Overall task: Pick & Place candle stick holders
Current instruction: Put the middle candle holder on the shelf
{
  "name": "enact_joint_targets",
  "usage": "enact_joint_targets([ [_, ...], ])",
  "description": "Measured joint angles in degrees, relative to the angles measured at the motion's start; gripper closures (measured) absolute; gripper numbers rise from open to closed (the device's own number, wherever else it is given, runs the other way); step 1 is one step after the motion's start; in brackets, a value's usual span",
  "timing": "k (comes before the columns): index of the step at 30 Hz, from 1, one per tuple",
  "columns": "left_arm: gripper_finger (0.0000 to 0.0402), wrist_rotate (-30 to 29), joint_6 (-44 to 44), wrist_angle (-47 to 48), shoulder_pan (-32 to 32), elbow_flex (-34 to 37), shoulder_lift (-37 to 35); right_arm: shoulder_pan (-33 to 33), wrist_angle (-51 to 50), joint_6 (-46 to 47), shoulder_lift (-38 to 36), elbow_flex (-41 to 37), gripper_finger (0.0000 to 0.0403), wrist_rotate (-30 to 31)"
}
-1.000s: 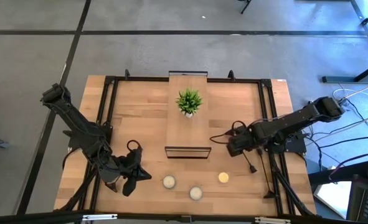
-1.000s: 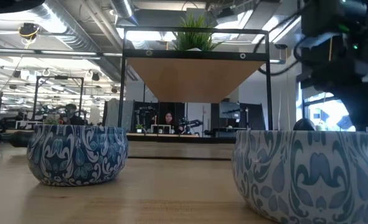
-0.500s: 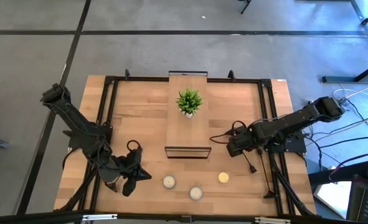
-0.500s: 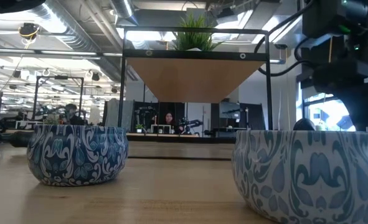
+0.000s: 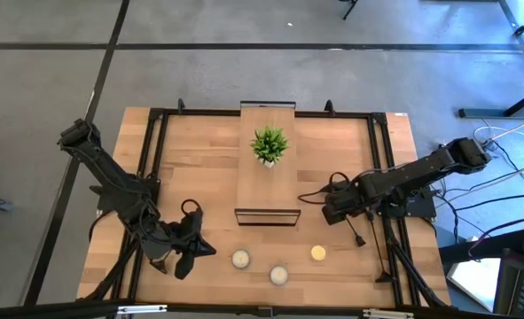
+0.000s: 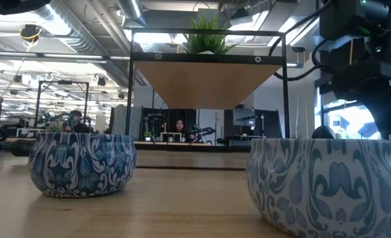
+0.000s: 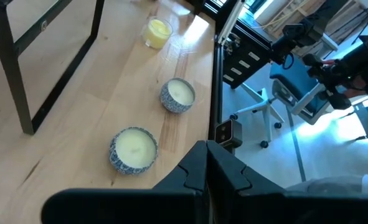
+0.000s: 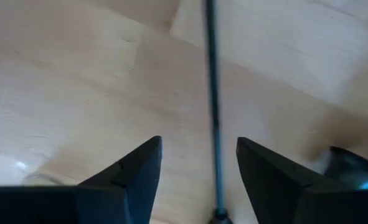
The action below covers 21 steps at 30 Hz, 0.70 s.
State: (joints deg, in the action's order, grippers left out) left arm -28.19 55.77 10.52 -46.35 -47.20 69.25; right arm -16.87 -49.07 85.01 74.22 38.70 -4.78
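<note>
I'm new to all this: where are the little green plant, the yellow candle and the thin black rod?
green plant (image 5: 269, 143), high view, its leaves.
yellow candle (image 5: 318, 252), high view, its top.
thin black rod (image 8: 213, 112), right wrist view, mid-shaft.

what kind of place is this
Probably an open-plan lab or workshop: a wooden table with a robot arm on each side, exposed ceiling ducts, and more benches behind.

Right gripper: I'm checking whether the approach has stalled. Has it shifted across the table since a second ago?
No. In the high view the right gripper keeps its place beside the black frame.
</note>
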Motion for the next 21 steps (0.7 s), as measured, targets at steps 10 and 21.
enact_joint_targets([
  [10, 0.0400, -0.02, 0.13, -0.02, -0.10, 0.02, 0.00, -0.02, 2.21, 0.09, 3.21, 0.00, 0.0194, -0.82],
  [21, 0.0400, -0.03, 0.50, -0.04, -0.11, 0.02, 0.00, -0.11, 1.95, 1.57, 3.47, 0.00, 0.0224, -1.42],
])
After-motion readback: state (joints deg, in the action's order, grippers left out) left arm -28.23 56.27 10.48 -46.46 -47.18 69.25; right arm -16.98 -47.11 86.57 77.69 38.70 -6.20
